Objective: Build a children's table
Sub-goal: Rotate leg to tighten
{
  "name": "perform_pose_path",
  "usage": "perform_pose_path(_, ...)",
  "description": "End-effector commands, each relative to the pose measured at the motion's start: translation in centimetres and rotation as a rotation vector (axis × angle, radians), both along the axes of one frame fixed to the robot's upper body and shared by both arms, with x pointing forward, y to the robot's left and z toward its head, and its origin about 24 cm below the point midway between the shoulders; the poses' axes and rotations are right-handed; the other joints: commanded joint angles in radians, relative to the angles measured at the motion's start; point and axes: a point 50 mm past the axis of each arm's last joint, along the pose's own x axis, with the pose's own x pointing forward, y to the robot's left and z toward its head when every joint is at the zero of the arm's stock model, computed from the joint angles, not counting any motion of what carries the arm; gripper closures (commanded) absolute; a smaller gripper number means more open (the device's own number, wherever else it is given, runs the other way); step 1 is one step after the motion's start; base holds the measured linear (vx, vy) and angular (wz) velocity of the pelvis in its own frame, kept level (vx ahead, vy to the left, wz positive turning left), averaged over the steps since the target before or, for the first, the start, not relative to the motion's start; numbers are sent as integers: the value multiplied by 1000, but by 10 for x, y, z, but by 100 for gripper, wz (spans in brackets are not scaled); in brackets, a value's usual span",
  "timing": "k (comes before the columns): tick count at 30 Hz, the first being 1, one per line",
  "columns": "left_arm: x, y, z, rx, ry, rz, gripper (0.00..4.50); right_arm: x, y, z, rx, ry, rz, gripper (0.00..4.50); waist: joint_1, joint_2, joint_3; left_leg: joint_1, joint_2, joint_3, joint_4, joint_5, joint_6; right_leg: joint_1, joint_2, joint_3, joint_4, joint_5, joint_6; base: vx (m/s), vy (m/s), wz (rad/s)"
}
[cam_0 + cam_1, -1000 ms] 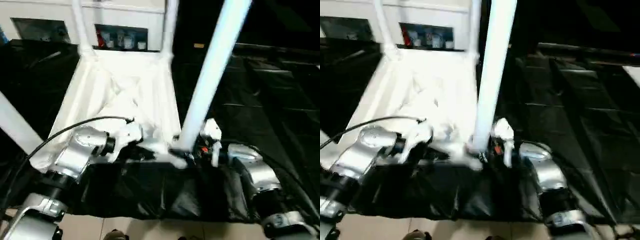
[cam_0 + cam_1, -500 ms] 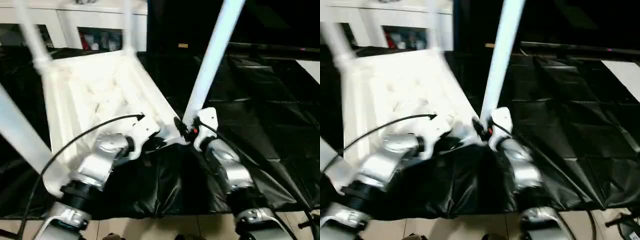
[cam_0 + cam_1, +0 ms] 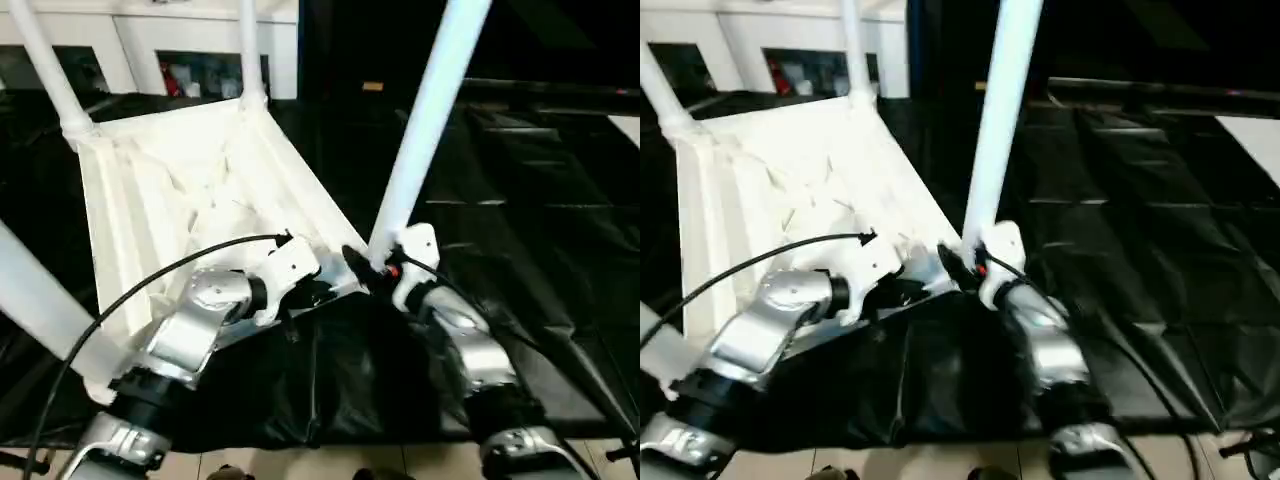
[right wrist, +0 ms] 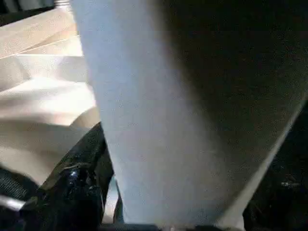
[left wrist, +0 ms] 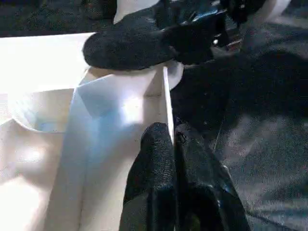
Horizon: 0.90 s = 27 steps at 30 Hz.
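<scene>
With the left gripper (image 5: 174, 144) pinched on the tabletop (image 3: 170, 190) rim and the right gripper (image 3: 375, 268) at the leg (image 3: 430, 110) (finger state unclear), that leg could tip from its socket.

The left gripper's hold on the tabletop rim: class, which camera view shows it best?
The left wrist view: the left gripper is pinched shut on the thin rim of the tabletop. Both eye views show it only from behind, half hidden.

The white tabletop (image 3: 190, 200) lies upside down, ribbed underside up, turned cornerwise. Four white tubular legs stand in its corner sockets; the nearest right leg (image 3: 425, 125) leans slightly.
</scene>
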Motion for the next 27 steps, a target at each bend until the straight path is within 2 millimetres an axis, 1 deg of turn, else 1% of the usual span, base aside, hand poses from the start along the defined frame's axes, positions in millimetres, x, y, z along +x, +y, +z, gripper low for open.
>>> perform_pose_path(1,-15,-10,-16,45,87,-175,450,-18,19,-8,17,67,247,114,5,9,-49,-2,20,-6,-54,-167,80,47,-41,42,-56,-49,-239,0,0,0)
perform_pose_path(3,-15,-2,-15,80,90,-228,450,-24,12,-6,-15,78,387,114,10,11,-48,3,24,-6,-55,-188,85,46,-43,42,-59,-78,-242,0,0,0)
perform_pose_path(4,-15,0,-14,93,94,-245,450,-27,10,-6,-34,82,441,114,12,11,-45,3,24,-6,-57,-203,80,44,-42,41,-62,-107,-241,0,0,0)
perform_pose_path(5,-15,0,-14,93,94,-245,450,-27,10,-6,-34,82,441,114,14,11,-44,4,24,-5,-58,-215,76,44,-42,41,-64,-126,-238,0,0,0)
perform_pose_path(6,-14,3,-14,107,97,-262,450,-29,6,-5,-53,86,503,114,17,14,-39,8,26,-4,-60,-237,66,37,-43,43,-68,-159,-234,0,0,0)
perform_pose_path(8,-14,6,-14,119,100,-284,450,-32,2,-4,-68,91,567,114,23,10,-40,10,27,-4,-60,-254,54,37,-45,45,-69,-192,-226,0,0,0)
perform_pose_path(9,-13,8,-14,126,105,-296,450,-33,-1,-2,-77,95,600,114,25,9,-40,13,27,-3,-60,-258,51,35,-45,46,-70,-197,-228,0,0,0)
perform_pose_path(10,-13,9,-14,131,108,-306,450,-33,-2,-1,-83,96,625,114,26,8,-41,12,27,-4,-60,-252,52,37,-45,46,-68,-192,-229,0,0,0)
perform_pose_path(11,-13,10,-14,137,110,-315,450,-34,-4,0,-88,99,648,114,27,4,-41,11,28,-2,-58,-238,54,37,-44,47,-66,-174,-233,0,0,0)
perform_pose_path(12,-12,11,-13,141,112,-322,450,-34,-6,1,-97,101,674,127,30,3,-42,7,27,-3,-58,-223,58,40,-45,46,-62,-166,-234,0,0,0)
perform_pose_path(13,-11,11,-13,144,112,-326,450,-34,-6,1,-102,104,688,127,30,4,-43,7,27,-2,-57,-214,59,40,-45,46,-61,-159,-235,0,0,0)
perform_pose_path(14,-11,11,-13,146,113,-329,450,-34,-6,2,-104,105,695,127,31,1,-42,5,27,-2,-56,-200,63,41,-45,46,-59,-147,-237,0,0,0)
perform_pose_path(15,-11,11,-13,148,113,-331,450,-34,-7,2,-105,105,699,154,32,1,-43,4,27,-2,-56,-194,65,42,-46,45,-58,-142,-238,0,0,0)
perform_pose_path(16,-9,12,-12,149,114,-336,450,-34,-6,3,-107,110,719,154,31,-3,-43,3,27,-2,-55,-190,66,42,-47,46,-58,-141,-238,0,0,0)
perform_pose_path(18,-9,12,-12,148,114,-338,450,-34,-5,4,-105,112,727,167,34,-4,-43,3,26,-2,-55,-184,70,42,-47,45,-59,-157,-236,0,0,0)
perform_pose_path(21,-7,13,-12,136,119,-345,450,-35,-2,4,-86,125,755,185,37,-4,-44,3,27,-2,-54,-173,68,43,-49,45,-57,-151,-236,0,0,0)
perform_pose_path(26,-9,14,-14,131,128,-355,450,-42,0,1,-60,160,792,194,40,-4,-45,3,28,-1,-53,-169,70,43,-48,45,-56,-143,-239,0,0,0)
perform_pose_path(27,-9,14,-14,130,130,-354,450,-44,-1,0,-58,166,796,194,41,-3,-47,4,28,-1,-52,-164,70,44,-49,45,-54,-135,-240,0,0,0)
